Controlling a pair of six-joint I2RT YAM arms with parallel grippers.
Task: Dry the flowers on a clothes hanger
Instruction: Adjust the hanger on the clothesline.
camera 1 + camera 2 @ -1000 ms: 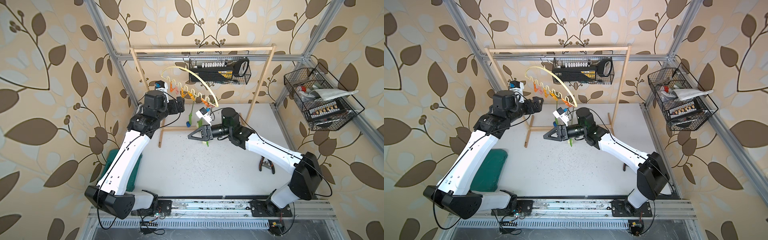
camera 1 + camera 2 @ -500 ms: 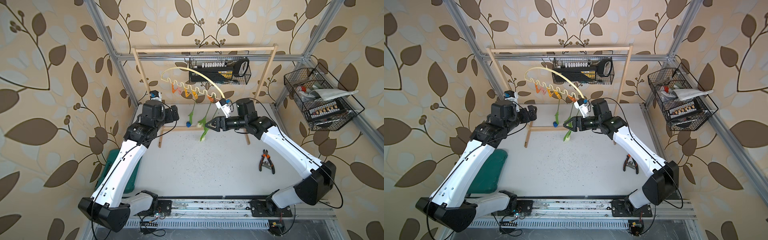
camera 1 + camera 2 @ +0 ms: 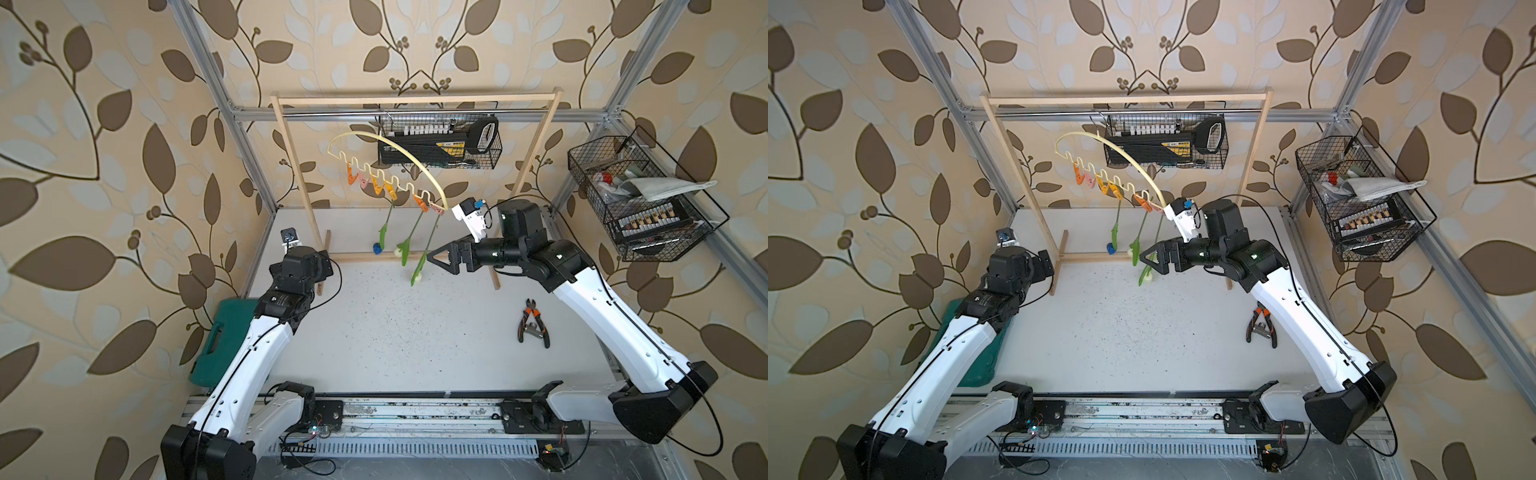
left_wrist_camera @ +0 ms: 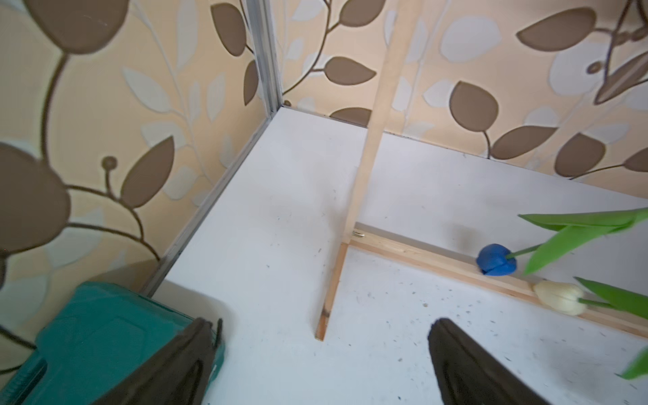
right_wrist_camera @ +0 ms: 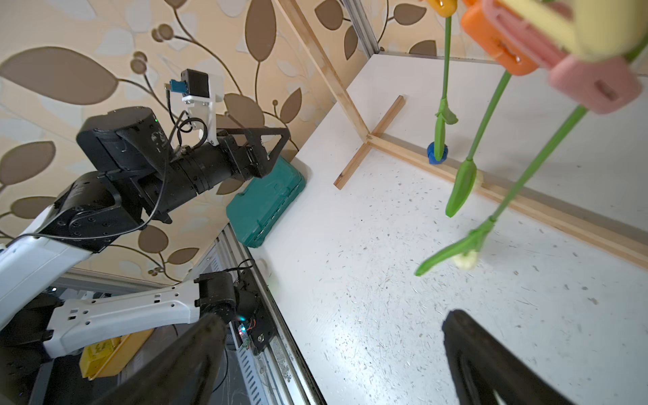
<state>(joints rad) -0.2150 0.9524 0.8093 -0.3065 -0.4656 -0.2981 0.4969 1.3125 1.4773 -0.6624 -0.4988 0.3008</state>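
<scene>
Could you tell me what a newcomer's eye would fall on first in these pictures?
Three flowers, one blue-headed and two cream, hang head-down from clips on the clothes hanger under the wooden rack at the back of the table. The right gripper sits just beside the nearest cream one, its jaws wide and empty. The left gripper, also open, hangs off by the rack's left post.

I stand in a robotics lab cell dressed as a home: leaf-patterned wallpaper panels (image 3: 104, 166) set in aluminium framing (image 3: 332, 116), my arms (image 3: 257, 353) mounted on a metal rail (image 3: 415, 411) with exposed wiring, wire baskets (image 3: 660, 243) of tools above a speckled white surface (image 3: 395, 332).
</scene>
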